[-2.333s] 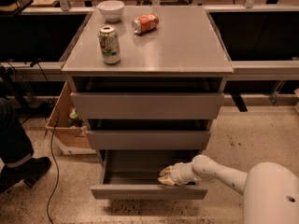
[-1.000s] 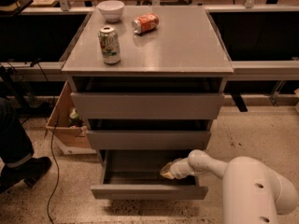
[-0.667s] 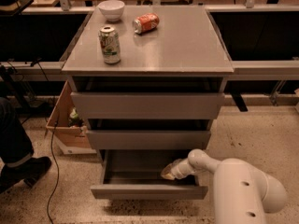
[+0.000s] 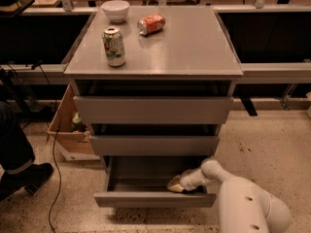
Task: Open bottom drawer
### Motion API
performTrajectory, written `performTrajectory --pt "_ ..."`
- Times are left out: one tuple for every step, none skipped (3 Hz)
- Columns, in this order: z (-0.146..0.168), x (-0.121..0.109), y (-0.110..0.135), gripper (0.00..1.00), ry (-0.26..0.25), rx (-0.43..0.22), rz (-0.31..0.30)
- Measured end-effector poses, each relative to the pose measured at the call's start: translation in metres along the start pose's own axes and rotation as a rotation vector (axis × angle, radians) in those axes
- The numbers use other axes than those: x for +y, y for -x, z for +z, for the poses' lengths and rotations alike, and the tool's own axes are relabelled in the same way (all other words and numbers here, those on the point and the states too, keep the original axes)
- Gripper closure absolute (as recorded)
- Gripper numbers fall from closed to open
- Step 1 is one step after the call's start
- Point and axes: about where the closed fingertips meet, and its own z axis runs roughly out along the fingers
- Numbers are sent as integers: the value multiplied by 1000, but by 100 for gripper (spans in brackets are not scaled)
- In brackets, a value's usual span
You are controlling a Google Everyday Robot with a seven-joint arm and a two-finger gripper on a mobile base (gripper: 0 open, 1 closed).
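Observation:
The bottom drawer [image 4: 154, 198] of the grey cabinet [image 4: 154, 57] is pulled out, and its smooth grey tray [image 4: 141, 178] shows. My gripper [image 4: 176, 184] reaches from the right into the drawer and sits just behind the right part of the drawer front. My white arm [image 4: 243, 203] fills the lower right corner. The two drawers above, top [image 4: 153, 109] and middle [image 4: 154, 144], are pushed in further.
On the cabinet top stand a green can [image 4: 113, 46], a red can lying on its side [image 4: 151, 24] and a white bowl [image 4: 115, 9]. A cardboard box [image 4: 68, 130] sits on the floor at the left. A person's leg and shoe [image 4: 19, 171] are at the far left.
My arm has shifted down and to the left and my elbow has come closer to the camera. The gripper has stayed inside the drawer at about the same spot. The drawer stands open as before.

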Motion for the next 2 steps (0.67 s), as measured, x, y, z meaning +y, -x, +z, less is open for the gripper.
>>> performTrajectory --pt "-3 19 -5 100 53 -29 33" --pt "-7 43 -10 100 123 -18 64"
